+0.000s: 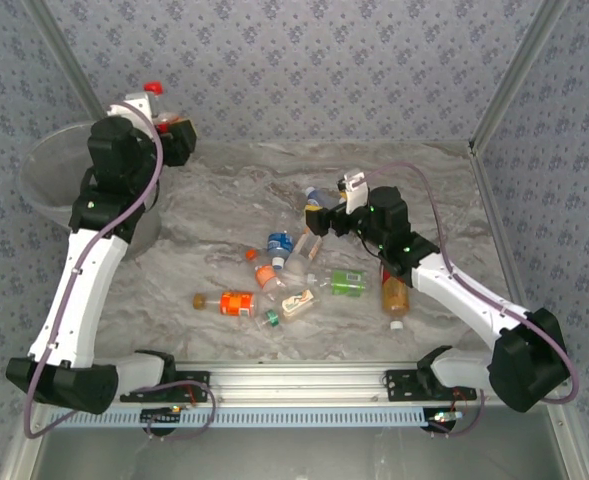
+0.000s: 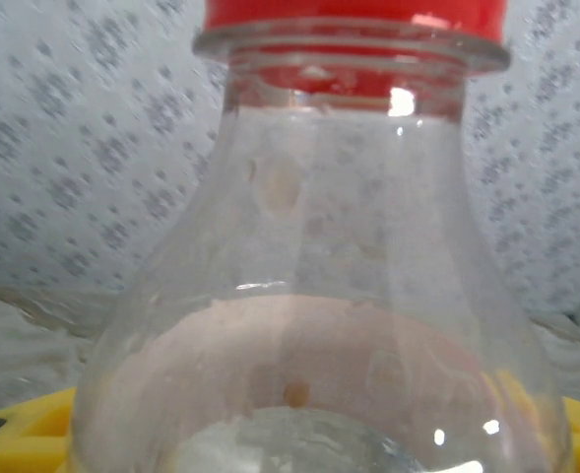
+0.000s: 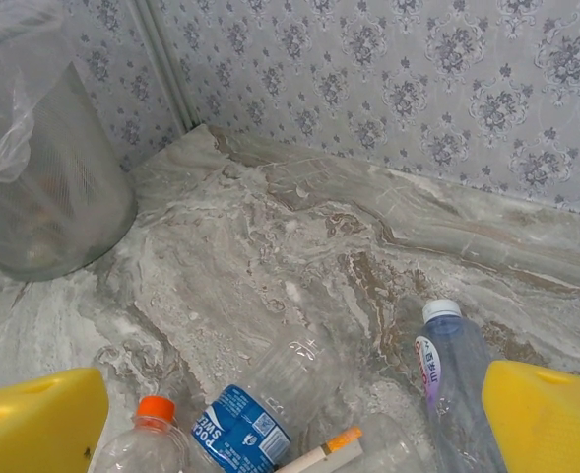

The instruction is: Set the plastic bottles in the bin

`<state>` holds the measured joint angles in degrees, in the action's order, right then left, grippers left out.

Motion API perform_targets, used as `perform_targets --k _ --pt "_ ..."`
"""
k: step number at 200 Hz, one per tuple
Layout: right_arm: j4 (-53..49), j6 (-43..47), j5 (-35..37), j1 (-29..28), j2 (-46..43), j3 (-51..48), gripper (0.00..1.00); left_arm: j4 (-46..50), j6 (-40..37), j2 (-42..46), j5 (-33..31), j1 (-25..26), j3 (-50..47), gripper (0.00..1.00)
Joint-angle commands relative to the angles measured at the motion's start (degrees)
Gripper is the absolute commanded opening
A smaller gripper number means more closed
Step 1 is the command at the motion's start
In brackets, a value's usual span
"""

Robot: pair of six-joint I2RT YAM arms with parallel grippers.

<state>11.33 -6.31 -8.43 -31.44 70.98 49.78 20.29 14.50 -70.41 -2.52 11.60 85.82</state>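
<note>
looks early to midway. clamps a red-capped bottle (image 2: 319, 296) in the left gripper (image 1: 166, 125), held high at the far left just beside the right rim of the bin (image 1: 44, 195), not yet dropped in. cannot tell what lies inside through the hazy wall. leaves most of the plastic bottles (image 1: 294, 275) heaped mid-table, with an orange-labelled bottle (image 1: 236, 302) at the near left. hangs the right gripper (image 1: 319, 215) spread wide, grasping nothing, over the heap's far side. probably awkward to pick cleanly from such an overlapping heap; likewise an amber bottle (image 1: 395, 297) tucked partly under the right arm.
</note>
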Motion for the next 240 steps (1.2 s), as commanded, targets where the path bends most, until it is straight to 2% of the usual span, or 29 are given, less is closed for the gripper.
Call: perform_targets --k 1,19,37,52,87,136,174,194,220,240 --pt "-0.8 1.8 -0.2 -0.5 -2.4 1.4 1.00 -3.3 -3.7 -0.5 -6.6 -2.4 2.2 0.44" --pt "-1.6 2.3 0.7 -0.5 -3.1 1.4 1.00 -4.3 -5.9 -0.6 -9.7 -4.4 2.8 0.44" --pt "-1.8 3.0 1.2 -0.5 -3.6 1.3 1.00 -7.7 -9.4 -0.9 -18.9 -5.4 1.3 0.44" --pt "-2.0 3.4 1.6 -0.5 -4.0 1.3 1.00 -9.2 -9.6 -1.4 -20.5 -8.2 0.5 0.44" --pt "-1.8 3.2 2.0 -0.6 -4.6 0.6 1.00 -7.6 -2.6 -2.5 -18.4 -15.8 -1.5 0.44" --pt "-3.4 3.3 2.3 -0.7 -5.8 0.0 1.00 -0.6 3.0 -6.8 -14.5 -22.7 -1.1 0.45" --pt "-4.1 3.4 3.1 -0.7 -7.3 -1.1 1.00 5.5 10.6 -11.6 -5.8 -29.2 -0.7 0.44" --pt "-4.8 3.4 3.3 -0.8 -7.9 -1.2 1.00 6.7 12.7 -13.8 -0.1 -30.6 -1.1 0.43" --pt "-6.8 3.2 3.7 -0.9 -8.3 -0.7 1.00 9.6 13.2 -17.2 1.8 -30.8 -0.7 0.46" --pt "-10.1 0.8 10.0 -0.8 -8.7 -0.3 1.00 11.8 13.8 -19.3 2.0 -30.8 -0.5 0.50"
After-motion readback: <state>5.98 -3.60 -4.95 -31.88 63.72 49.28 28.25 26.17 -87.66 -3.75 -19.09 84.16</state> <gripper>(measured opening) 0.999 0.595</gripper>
